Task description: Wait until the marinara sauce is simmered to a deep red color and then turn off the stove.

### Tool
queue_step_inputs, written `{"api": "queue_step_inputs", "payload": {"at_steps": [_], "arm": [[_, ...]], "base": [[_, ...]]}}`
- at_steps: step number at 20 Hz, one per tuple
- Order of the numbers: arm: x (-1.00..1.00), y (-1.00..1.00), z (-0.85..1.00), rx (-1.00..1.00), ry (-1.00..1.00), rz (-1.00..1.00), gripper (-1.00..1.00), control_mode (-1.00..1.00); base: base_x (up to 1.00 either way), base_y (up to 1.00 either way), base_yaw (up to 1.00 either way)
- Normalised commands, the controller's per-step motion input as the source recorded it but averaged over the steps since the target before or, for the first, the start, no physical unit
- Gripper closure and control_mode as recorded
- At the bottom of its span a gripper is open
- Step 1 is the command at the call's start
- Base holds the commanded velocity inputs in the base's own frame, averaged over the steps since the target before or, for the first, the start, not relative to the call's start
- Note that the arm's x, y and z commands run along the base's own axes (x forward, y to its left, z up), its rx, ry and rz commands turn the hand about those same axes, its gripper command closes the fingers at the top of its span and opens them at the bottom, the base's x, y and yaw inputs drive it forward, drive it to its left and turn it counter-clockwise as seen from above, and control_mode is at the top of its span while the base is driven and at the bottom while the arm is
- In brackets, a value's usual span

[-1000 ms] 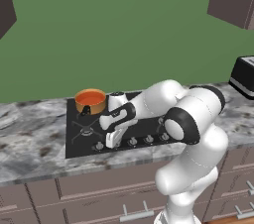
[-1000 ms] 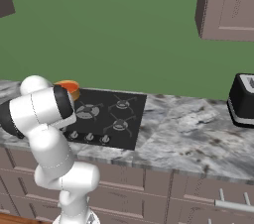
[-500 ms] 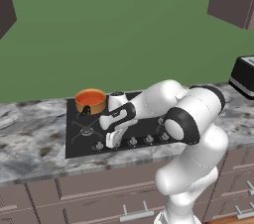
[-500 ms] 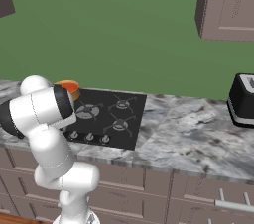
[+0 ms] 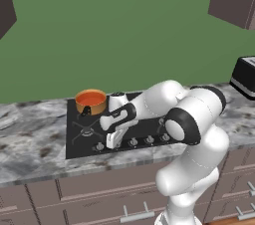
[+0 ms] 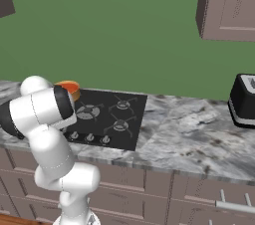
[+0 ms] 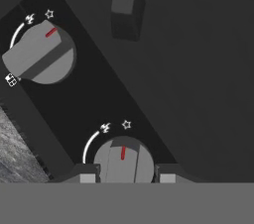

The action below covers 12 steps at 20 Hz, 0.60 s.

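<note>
The marinara sauce (image 5: 90,98) is a smooth orange-red surface inside an orange pot (image 5: 91,105) on the back left burner of the black stove (image 5: 144,128). My gripper (image 5: 111,141) hangs over the stove's front row of silver knobs, near the second knob from the left. In the hand view the gripper (image 7: 126,177) is open, and its fingertips (image 7: 87,177) flank a silver knob (image 7: 123,162) whose red mark points up toward the star sign. A second knob (image 7: 40,53) lies to the upper left. In the right base view the pot (image 6: 70,88) peeks out behind my arm.
A black toaster (image 6: 243,100) stands on the marble counter (image 6: 199,134) far to the right of the stove (image 6: 117,114). Dark cabinets hang at the upper right, and drawers run below the counter edge.
</note>
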Motion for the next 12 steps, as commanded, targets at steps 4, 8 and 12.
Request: {"api": "queue_step_inputs", "payload": {"at_steps": [4, 8, 12], "arm": [[0.00, 0.00, 0.00, 0.00, 0.00, 0.00, 1.00, -1.00], [0.00, 0.00, 0.00, 0.00, 0.00, 0.00, 1.00, -1.00], [0.00, 0.00, 0.00, 0.00, 0.00, -0.07, 1.00, -1.00]], "base": [[0.00, 0.00, 0.00], [0.00, 0.00, 0.00], [0.00, 0.00, 0.00]]}}
